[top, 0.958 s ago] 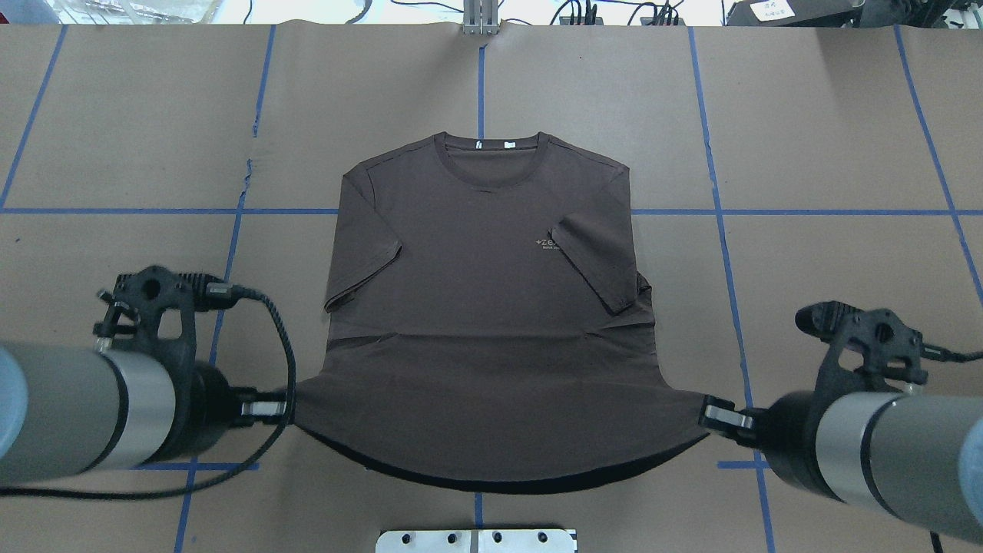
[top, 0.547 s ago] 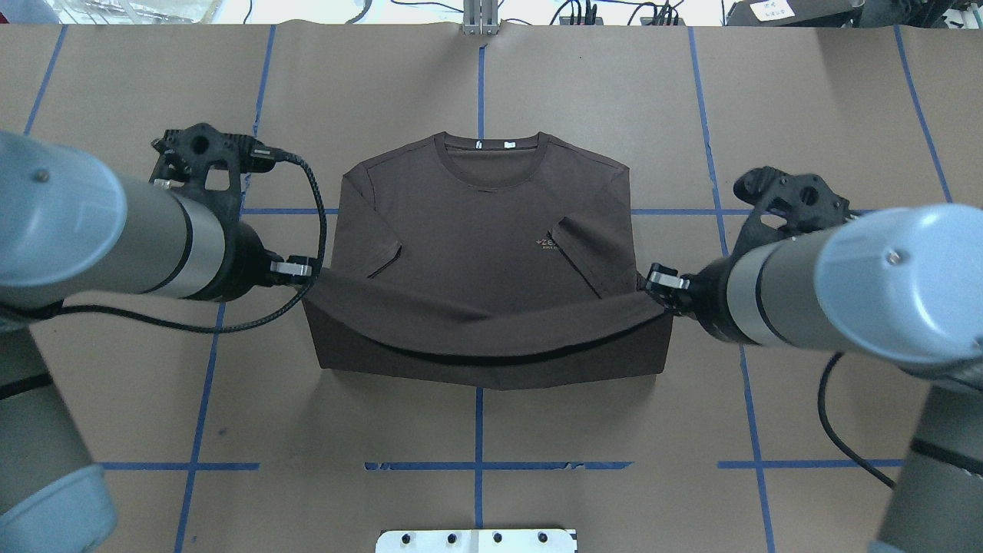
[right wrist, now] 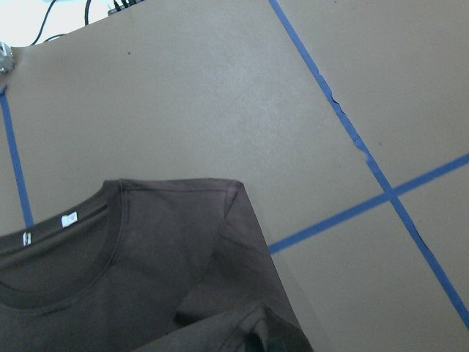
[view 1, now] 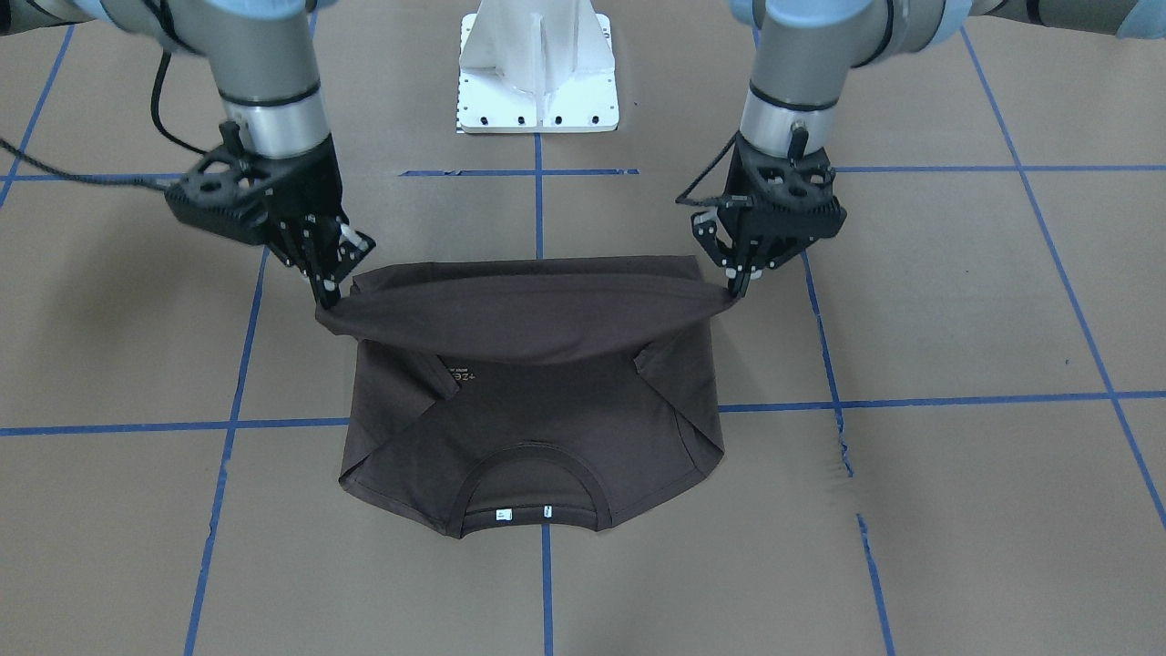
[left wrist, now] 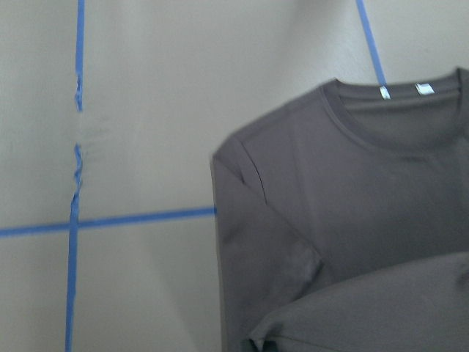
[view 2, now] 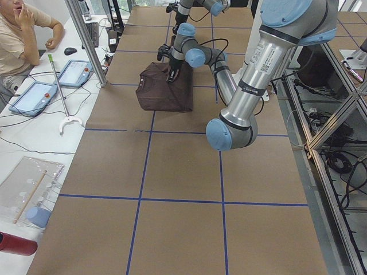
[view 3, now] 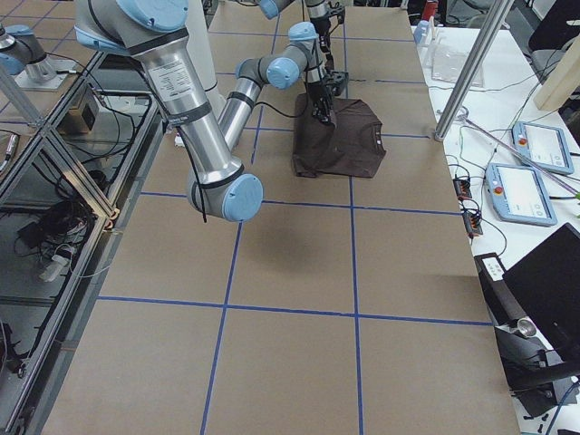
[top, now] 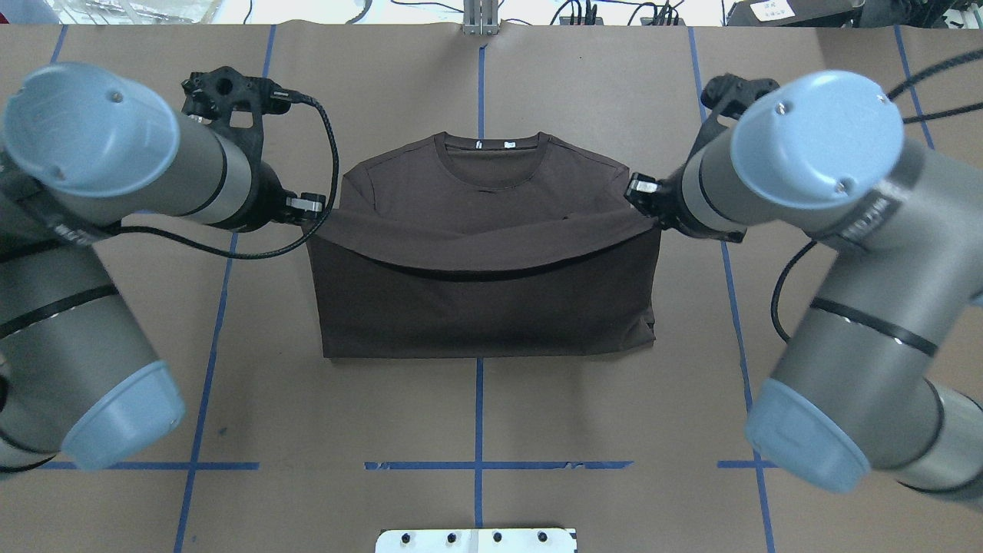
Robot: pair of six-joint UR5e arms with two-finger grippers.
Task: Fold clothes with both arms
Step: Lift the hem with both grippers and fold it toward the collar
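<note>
The dark brown T-shirt point(top: 484, 299) lies on the brown paper table with its collar point(top: 491, 150) at the far side and both sleeves folded in. Its lower part is doubled over. The hem hangs stretched between the two grippers above the chest. My left gripper point(top: 311, 211) is shut on the hem's left corner, and in the front-facing view this left gripper point(view 1: 736, 284) pinches the cloth. My right gripper point(top: 641, 201) is shut on the other corner, as the right gripper point(view 1: 330, 299) shows there. The collar point(view 1: 528, 492) and its white tags stay uncovered. Both wrist views show a shoulder of the shirt point(left wrist: 344, 213) point(right wrist: 168, 257).
The white pedestal base point(view 1: 537, 73) stands at the robot's side of the table. Blue tape lines point(top: 480, 465) cross the paper. A person point(view 2: 23, 28) sits at a side bench with tablets point(view 2: 34, 97) beyond the table's far edge.
Both grippers have carried the hem away from the robot, toward the collar. The fold along the near edge has moved further up the shirt, and the chest logo is now hidden in the top view.
</note>
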